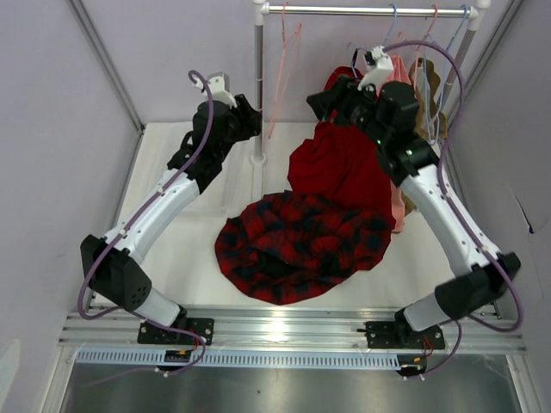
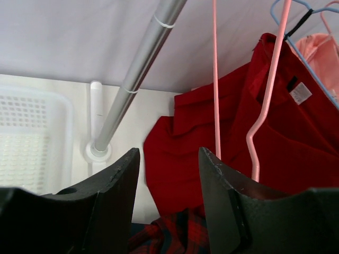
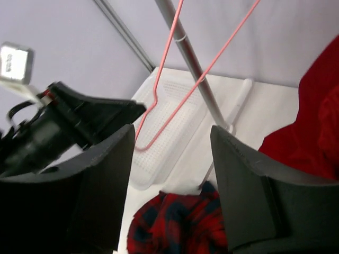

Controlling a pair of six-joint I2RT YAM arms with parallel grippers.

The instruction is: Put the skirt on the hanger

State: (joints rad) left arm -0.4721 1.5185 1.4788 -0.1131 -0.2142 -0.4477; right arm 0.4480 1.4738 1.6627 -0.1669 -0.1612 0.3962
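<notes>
white table (image 1: pixel 196 258) | skirt (image 1: pixel 301 245) heaped below left gripper (image 2: pixel 168 159) and right gripper (image 3: pixel 172 137) | both spread, empty

I read the skirt (image 1: pixel 301 245) as red and dark navy plaid, the hanger (image 2: pixel 215 79) pink, one garment (image 1: pixel 340 163) plain solid red, another garment (image 2: pixel 318 50) salmon-pink, a second wire hanger (image 2: pixel 312 70) light blue, the basket (image 2: pixel 32 132) white
</notes>
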